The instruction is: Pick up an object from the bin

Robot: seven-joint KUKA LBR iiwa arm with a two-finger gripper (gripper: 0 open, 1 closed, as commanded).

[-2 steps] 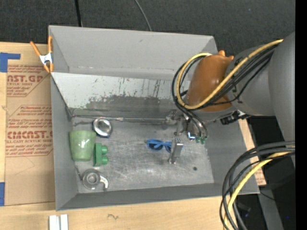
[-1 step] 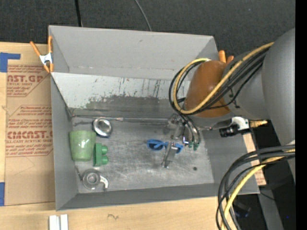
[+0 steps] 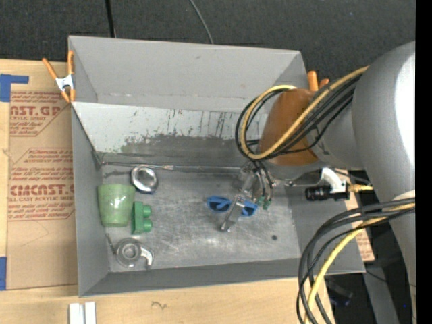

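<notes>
My gripper [image 3: 231, 218] reaches down to the bin floor right of the middle, under the orange cover of the wrist. A small flat blue thing [image 3: 217, 203] lies right against it, with one part to the gripper's left and another blue part just to its right. Whether the blue thing is gripped or only touched cannot be made out.
Along the bin's left side lie a pale green cup [image 3: 113, 203], a small green block [image 3: 141, 217], a silver ring [image 3: 144, 178] and a clear round piece [image 3: 129, 252] near the front corner. The arm and its cables fill the right side.
</notes>
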